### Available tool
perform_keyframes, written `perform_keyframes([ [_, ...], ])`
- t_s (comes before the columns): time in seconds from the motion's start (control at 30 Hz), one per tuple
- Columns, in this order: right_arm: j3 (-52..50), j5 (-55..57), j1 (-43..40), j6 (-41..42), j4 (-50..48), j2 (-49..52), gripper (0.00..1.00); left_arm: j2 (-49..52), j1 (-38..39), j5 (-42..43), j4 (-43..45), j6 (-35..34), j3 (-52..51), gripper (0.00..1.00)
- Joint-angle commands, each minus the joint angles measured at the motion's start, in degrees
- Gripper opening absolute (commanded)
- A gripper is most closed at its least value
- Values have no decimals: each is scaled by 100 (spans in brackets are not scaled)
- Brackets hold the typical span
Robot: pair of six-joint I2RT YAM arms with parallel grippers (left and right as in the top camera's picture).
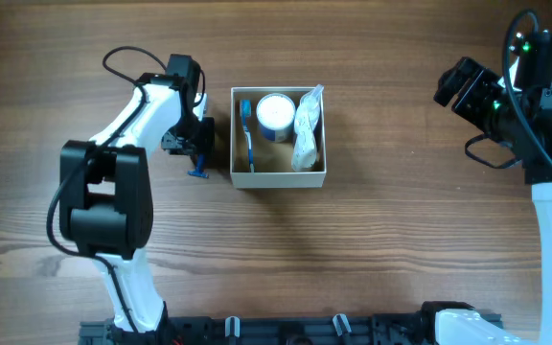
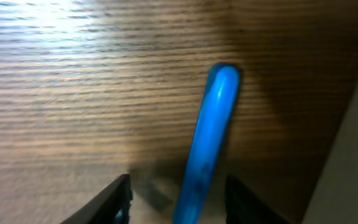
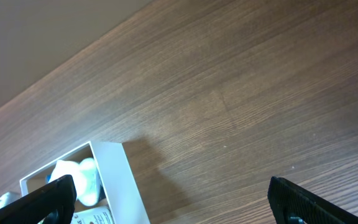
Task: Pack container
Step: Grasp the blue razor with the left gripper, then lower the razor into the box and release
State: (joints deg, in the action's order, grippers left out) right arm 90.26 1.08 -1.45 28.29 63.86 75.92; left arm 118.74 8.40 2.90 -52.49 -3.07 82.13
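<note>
Cardboard, cream-walled and brown-floored, the box (image 1: 278,179) sits at the middle of the wooden table (image 1: 381,249). Inside it a blue toothbrush (image 1: 247,134) lies along the 9 o'clock wall, a round white jar (image 1: 275,114) sits toward 12 o'clock, and a clear packet (image 1: 307,134) leans along the 3 o'clock wall.

The left jaws hang just beside the box's 9 o'clock wall, outside it, so the box lies at their 3 o'clock. They stand part-open over the table with a blue stick (image 2: 207,143) between the fingers (image 2: 114,202). A gap shows on one side of the stick, and on the other side contact cannot be told. In the overhead view the stick's end (image 1: 198,173) pokes out at 6 o'clock of the jaws.

The right jaws are well apart from the box, out toward the table's 3 o'clock edge, with the box at their 8 o'clock. They are spread wide and hold nothing. A box corner (image 3: 114,180) shows low in the right wrist view.
</note>
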Motion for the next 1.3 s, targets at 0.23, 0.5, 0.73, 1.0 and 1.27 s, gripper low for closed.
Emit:
perform_keyframes([
  [0.23,0,-76,-13,35,-17,61,100,251,-15,72,-164,114,4,7],
  [0.5,0,-76,-13,35,-17,61,100,-841,116,153,-1309,-212,1097,4],
  [0.73,0,-76,-13,35,-17,61,100,-1676,881,304,-901,-323,1119,4],
  [1.0,0,-79,-13,35,-17,61,100,-1071,1388,111,-400,-817,1067,9],
  [1.27,0,-79,-13,35,-17,61,100,-1834,1388,-52,-804,-990,1091,69],
])
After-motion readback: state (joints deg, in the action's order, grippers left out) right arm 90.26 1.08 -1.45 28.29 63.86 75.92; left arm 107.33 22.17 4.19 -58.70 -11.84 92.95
